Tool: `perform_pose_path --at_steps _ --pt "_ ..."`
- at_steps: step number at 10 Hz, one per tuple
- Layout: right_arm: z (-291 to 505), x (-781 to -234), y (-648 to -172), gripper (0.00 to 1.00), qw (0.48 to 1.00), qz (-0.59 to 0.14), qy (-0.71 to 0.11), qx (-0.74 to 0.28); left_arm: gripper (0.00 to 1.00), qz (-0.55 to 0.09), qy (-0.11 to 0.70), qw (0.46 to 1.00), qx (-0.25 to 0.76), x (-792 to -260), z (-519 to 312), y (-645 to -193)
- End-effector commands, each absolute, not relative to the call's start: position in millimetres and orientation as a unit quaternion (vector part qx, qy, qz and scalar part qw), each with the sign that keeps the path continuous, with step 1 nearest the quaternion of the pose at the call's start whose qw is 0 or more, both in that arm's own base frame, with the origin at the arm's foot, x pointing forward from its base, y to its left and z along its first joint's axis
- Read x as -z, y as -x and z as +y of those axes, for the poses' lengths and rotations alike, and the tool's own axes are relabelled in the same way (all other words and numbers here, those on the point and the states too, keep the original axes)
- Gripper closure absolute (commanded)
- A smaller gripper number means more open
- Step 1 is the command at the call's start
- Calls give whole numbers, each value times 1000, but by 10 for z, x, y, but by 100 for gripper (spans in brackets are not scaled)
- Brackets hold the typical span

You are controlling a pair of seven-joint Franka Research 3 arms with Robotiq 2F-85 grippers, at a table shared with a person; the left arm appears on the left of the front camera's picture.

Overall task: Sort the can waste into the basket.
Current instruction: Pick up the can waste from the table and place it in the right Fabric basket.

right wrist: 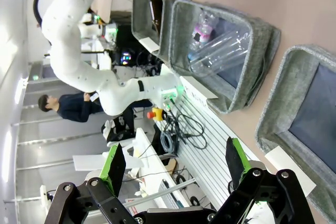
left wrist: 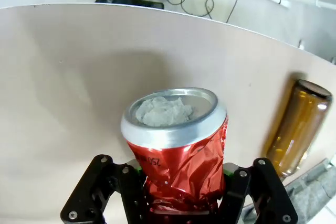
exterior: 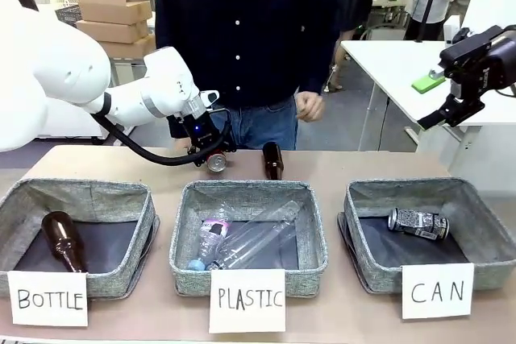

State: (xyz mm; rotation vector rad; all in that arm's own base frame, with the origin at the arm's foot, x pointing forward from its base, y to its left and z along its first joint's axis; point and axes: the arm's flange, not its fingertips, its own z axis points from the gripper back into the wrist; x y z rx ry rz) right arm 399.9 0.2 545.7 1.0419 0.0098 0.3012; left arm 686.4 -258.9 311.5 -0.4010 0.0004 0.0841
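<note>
My left gripper [exterior: 211, 153] is shut on a dented shiny red can [left wrist: 178, 156], held just above the far side of the table behind the middle basket; its silver end [exterior: 217, 162] faces the camera. A dark black-and-silver can [exterior: 418, 223] lies on its side in the right-hand grey basket [exterior: 484, 239] labelled CAN. My right gripper [exterior: 447, 110] hangs open and high at the far right, above that basket, its green pads [right wrist: 234, 157] spread wide with nothing between them.
A brown glass bottle [exterior: 273, 160] lies on the table next to the held can. The left basket [exterior: 121, 271] labelled BOTTLE holds another brown bottle, the middle one [exterior: 314, 255] labelled PLASTIC holds clear bottles. A person [exterior: 310, 106] stands at the far edge.
</note>
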Motion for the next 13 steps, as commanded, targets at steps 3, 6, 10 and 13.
perform_pose_path --at_steps 3,6,10,13 --pt "-5 -5448 -3991 0 857 -4 -493 -149 100 2 291 957 17 -3880 -2267 -6282" --pt "-5 -5448 -3991 0 857 -4 -493 -149 100 28 343 921 181 -4591 -1737 -4993" --pt "-5 -5448 -3991 0 857 -4 -493 -149 100 -222 369 864 259 -4795 -1329 -3401" --pt "-5 -5448 -3991 0 857 -4 -493 -149 100 -56 345 896 275 -4862 -1513 -4125"
